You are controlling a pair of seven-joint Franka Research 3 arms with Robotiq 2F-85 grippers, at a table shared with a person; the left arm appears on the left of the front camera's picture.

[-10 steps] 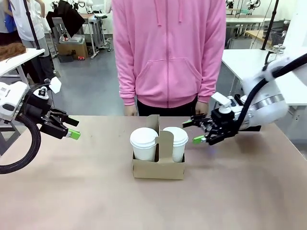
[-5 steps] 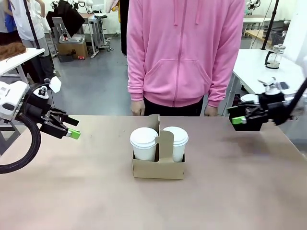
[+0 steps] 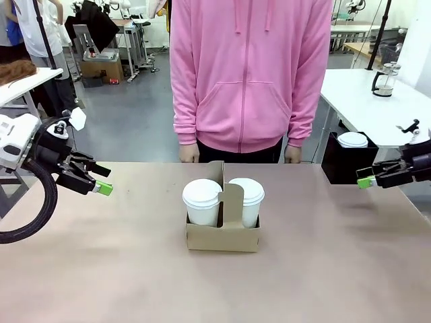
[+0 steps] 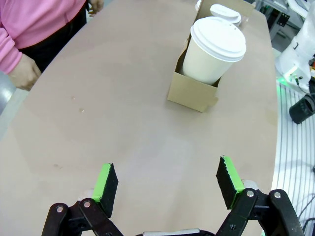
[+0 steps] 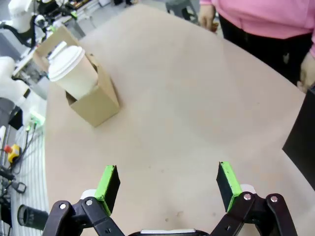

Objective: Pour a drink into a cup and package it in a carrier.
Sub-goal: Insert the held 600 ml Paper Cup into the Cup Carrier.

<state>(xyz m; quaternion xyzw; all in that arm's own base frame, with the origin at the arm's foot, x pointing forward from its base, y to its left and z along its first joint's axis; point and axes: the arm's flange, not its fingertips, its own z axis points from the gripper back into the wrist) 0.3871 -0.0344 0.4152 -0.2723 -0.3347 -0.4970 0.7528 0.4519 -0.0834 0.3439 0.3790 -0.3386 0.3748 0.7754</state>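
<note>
Mid-bench (image 3: 101, 269), the small brown cardboard carrier (image 3: 223, 237) sits flat with its handle panel upright. Two tall white paper cups (image 3: 202, 202) with smooth plastic lids stand upright inside it. The left tool (image 3: 100, 180) and right tool (image 3: 372, 176) hover well apart, fingers spread, empty.

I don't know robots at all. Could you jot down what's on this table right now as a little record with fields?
Carrier: brown cardboard carrier at the table's middle
Cups: two lidded white cups, left cup and right cup, one in each compartment
Left pincer: left pincer open, holding nothing, above the table's left edge
Right pincer: right pincer open, holding nothing, at the table's right edge
Person: pink hoodie, standing at the far side
Jug: glass jug on the white table behind
</note>
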